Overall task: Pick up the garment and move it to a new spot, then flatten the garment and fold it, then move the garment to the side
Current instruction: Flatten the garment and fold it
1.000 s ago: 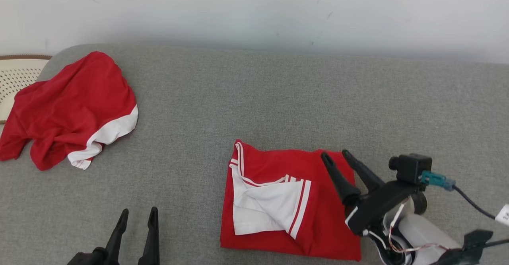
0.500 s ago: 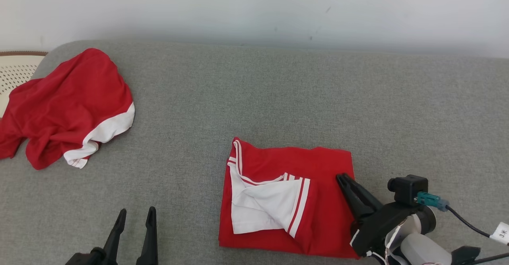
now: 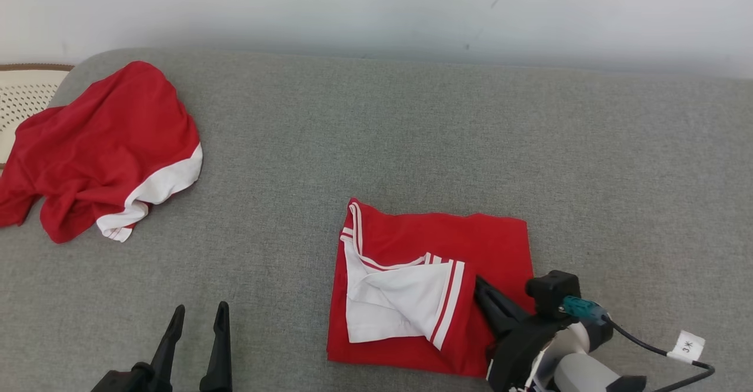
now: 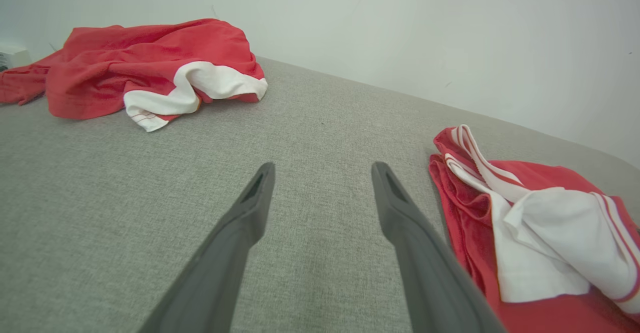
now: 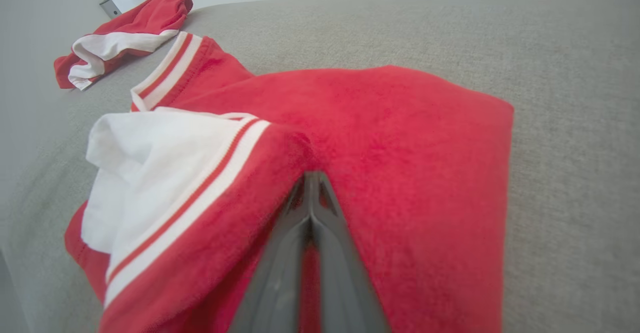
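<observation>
a grey cushion [image 3: 376, 145] spans the frame. a crumpled red garment [image 3: 106, 145] lies at upper left, the folded garment [image 3: 423, 245] at lower centre-right. the right gripper [image 3: 481, 285], fingers together, touches its red cloth beside the white panel. the left gripper [image 3: 200, 308], lower left, has its fingers apart.

There is one small white tag [image 3: 685, 345] with writing on it. It is stuck around a thin black cable [image 3: 641, 339]. The cable comes out of a blue-green plug [image 3: 579, 308] on the little camera beside the right gripper [image 3: 479, 282]. The tag hangs over the grey cushion [image 3: 412, 133], close to its near edge on the right side. In dark print it says "3", then a tiny mark like a star (too small to be sure of).
</observation>
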